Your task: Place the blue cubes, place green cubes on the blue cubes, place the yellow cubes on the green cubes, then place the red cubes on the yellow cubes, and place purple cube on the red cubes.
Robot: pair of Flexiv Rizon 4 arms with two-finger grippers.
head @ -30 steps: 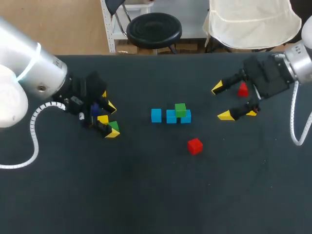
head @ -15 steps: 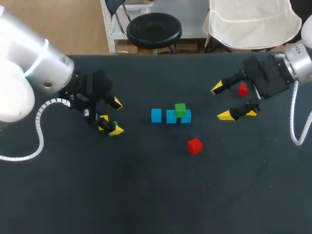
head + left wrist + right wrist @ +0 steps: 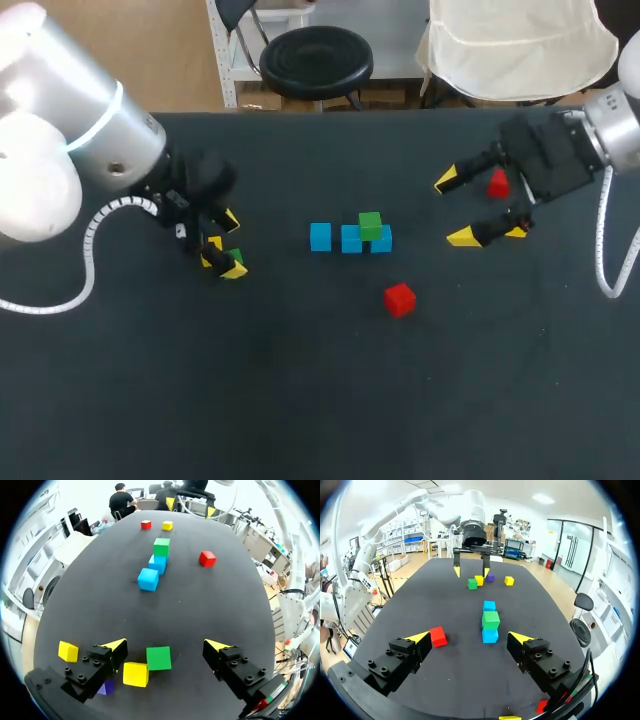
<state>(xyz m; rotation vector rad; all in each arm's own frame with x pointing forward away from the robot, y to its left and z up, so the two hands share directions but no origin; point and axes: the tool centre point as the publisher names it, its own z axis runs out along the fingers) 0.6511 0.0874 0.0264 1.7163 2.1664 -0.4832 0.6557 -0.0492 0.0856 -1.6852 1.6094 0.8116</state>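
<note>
On the black table [image 3: 300, 400] three blue cubes [image 3: 320, 236] lie in a row, with a red cube [image 3: 400, 299] near them. Toward its left lie a green cube [image 3: 158, 658], two yellow cubes [image 3: 135, 674] and a purple cube [image 3: 106, 687]. Toward its right lies a second red cube [image 3: 497, 184].

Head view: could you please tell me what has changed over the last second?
The left arm swung right and toward the far edge; the left gripper barely shifted, open around the loose green cube, gripping nothing. The right gripper, blue cubes and red cube stayed put.
</note>
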